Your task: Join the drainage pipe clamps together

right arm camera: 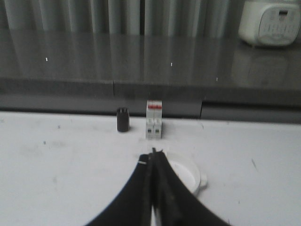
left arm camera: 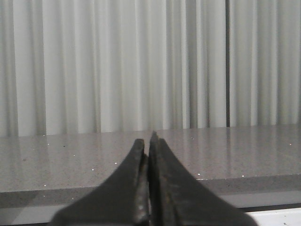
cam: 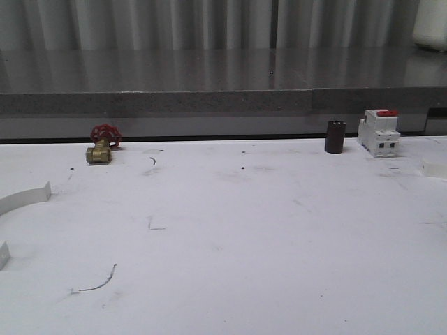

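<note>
In the front view the white table (cam: 230, 244) is mostly bare in the middle. At the far left edge of the frame lies one curved white clamp half (cam: 24, 197), with its end tab standing up near the middle left, and a second small white piece (cam: 3, 254) shows just below it at the lower left edge; it is cut by the frame, so it is perhaps the other end of the same band. At the right edge, a little above the middle, another white piece (cam: 434, 169) lies on the table, also cut off. In the right wrist view a white curved band (right arm camera: 188, 174) lies on the table directly behind the fingertips, partly hidden by them. Along the back of the table stand a brass valve with a red handle (cam: 103, 144) at the upper left, and a black cylinder (cam: 335, 137) beside a white breaker with a red top (cam: 378, 132) at the upper right. The left gripper (left arm camera: 149, 141) has its fingers pressed together with nothing between them, raised and facing the grey ledge (left arm camera: 225, 155). The right gripper (right arm camera: 153, 157) is also pressed together and holds nothing.
</note>
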Robot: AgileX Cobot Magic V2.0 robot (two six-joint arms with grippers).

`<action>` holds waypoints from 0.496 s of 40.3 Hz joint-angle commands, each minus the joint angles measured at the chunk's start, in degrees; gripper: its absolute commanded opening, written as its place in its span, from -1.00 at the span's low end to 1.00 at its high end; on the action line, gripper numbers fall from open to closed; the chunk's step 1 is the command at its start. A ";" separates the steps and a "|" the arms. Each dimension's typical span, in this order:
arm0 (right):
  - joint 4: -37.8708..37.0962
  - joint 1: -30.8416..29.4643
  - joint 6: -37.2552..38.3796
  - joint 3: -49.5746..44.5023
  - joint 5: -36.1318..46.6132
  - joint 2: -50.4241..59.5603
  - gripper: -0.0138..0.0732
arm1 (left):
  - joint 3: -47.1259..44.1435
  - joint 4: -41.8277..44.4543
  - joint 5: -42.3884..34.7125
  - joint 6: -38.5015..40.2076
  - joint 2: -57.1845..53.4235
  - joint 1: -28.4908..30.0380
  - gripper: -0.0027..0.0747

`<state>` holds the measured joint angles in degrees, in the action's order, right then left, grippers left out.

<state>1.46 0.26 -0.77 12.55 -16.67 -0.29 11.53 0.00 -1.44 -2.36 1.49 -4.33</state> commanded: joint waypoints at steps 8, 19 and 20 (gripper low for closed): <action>0.21 -0.35 -0.32 18.41 -3.69 -17.41 -0.84 | 16.18 4.34 11.12 -0.08 19.04 0.19 -0.98; 0.21 -0.35 -0.32 20.32 -6.72 -21.86 -0.84 | 17.81 5.57 11.34 -0.08 23.08 0.19 -0.98; 0.21 -0.35 -0.32 20.26 -6.81 -21.86 -0.84 | 17.81 5.57 11.34 -0.08 23.08 0.19 -0.96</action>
<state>1.50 0.26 -0.77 30.79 -27.17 -21.36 26.99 5.38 13.71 -2.36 23.94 -4.33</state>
